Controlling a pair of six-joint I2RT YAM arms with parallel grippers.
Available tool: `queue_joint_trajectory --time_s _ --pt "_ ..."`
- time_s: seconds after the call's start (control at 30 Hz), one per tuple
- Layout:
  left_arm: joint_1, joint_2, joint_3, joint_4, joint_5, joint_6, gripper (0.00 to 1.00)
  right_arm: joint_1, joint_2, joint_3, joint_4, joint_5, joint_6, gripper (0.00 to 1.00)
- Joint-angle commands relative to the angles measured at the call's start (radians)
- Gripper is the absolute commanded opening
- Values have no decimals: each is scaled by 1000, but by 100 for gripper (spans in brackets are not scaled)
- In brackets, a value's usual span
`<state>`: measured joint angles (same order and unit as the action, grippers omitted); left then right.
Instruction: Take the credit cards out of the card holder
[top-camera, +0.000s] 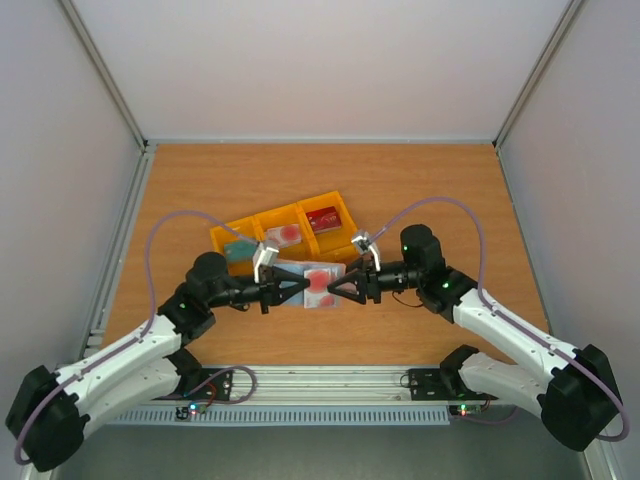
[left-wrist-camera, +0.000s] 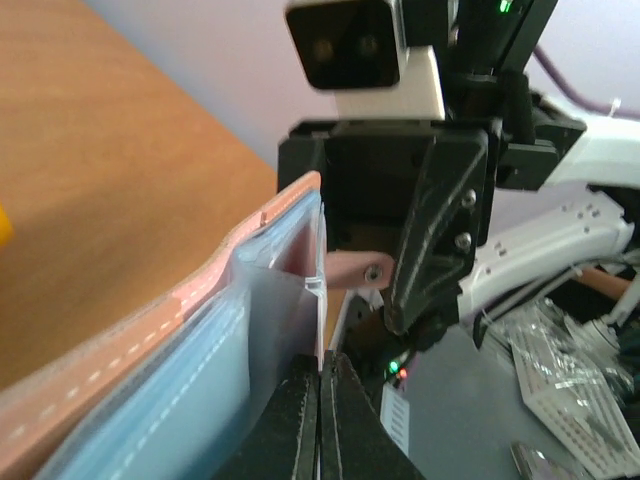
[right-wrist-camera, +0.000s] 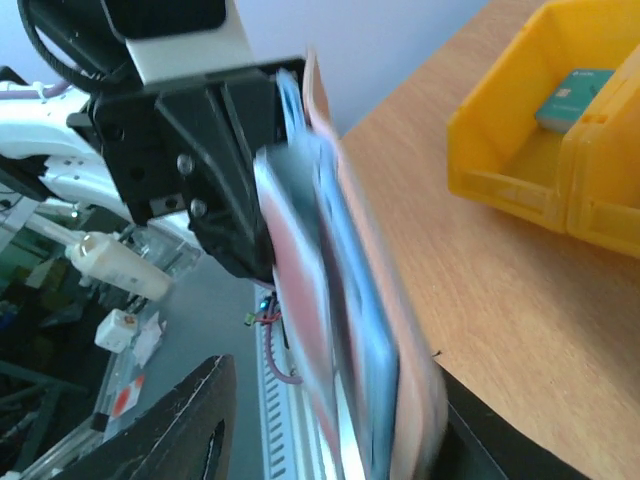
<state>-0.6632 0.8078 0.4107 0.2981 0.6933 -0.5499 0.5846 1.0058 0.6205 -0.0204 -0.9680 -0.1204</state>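
The card holder (top-camera: 296, 268) hangs open above the table between my two grippers, taupe-brown outside and pale blue-grey inside (left-wrist-camera: 150, 340). A whitish-pink card with a red blotch (top-camera: 320, 279) shows in its right panel. My left gripper (top-camera: 300, 286) is shut on the thin edge of the left pocket panel (left-wrist-camera: 322, 370). My right gripper (top-camera: 333, 288) stands open around the holder's other end (right-wrist-camera: 335, 400), one finger (right-wrist-camera: 190, 420) well clear of it. The holder (right-wrist-camera: 385, 330) is blurred there. A teal card (top-camera: 238, 250), a pinkish card (top-camera: 284, 235) and a dark red card (top-camera: 322, 218) lie in the tray.
A yellow three-compartment tray (top-camera: 262, 222) sits just behind the grippers, its near wall (right-wrist-camera: 500, 180) close to the holder. Grey walls bound the wooden table on three sides, and a metal rail runs along the near edge (top-camera: 330, 385).
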Motion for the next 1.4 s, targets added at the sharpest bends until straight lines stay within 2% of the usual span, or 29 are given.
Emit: queue_joint_trajectory --time_s 0.0,0.17,0.27,0.4,0.57,0.83,0.97,1.07,1.17,1.2,1.37 --pt "-62 40 -48 174 3 21 0 28 -1 -40 173 85 83 45" --pt "-82 92 -87 203 -19 12 0 28 9 -143 266 69 159 12" --pt "-81 124 -95 221 -2 -13 0 29 7 -200 339 23 199 2" --pt "-78 136 -102 231 70 -5 0 12 -16 -244 325 -21 177 1" --pt "-46 129 -109 228 128 43 0 -1 -28 -180 135 -42 41 1" --pt "-30 126 -118 225 153 71 0 -6 -28 -89 -38 -64 -75 5" --pt "-28 128 -126 245 145 73 0 -7 -14 -87 -38 -80 -74 7" --pt "-28 128 -128 246 140 60 1 -6 -6 -88 -31 -89 -70 3" --pt "-24 125 -125 226 155 56 20 -7 -16 -90 -29 -89 -73 1" --pt "-22 126 -125 228 160 57 22 -7 -15 -89 -24 -93 -71 1" --pt "-20 136 -125 242 174 63 17 -7 20 -74 15 -130 -52 1"
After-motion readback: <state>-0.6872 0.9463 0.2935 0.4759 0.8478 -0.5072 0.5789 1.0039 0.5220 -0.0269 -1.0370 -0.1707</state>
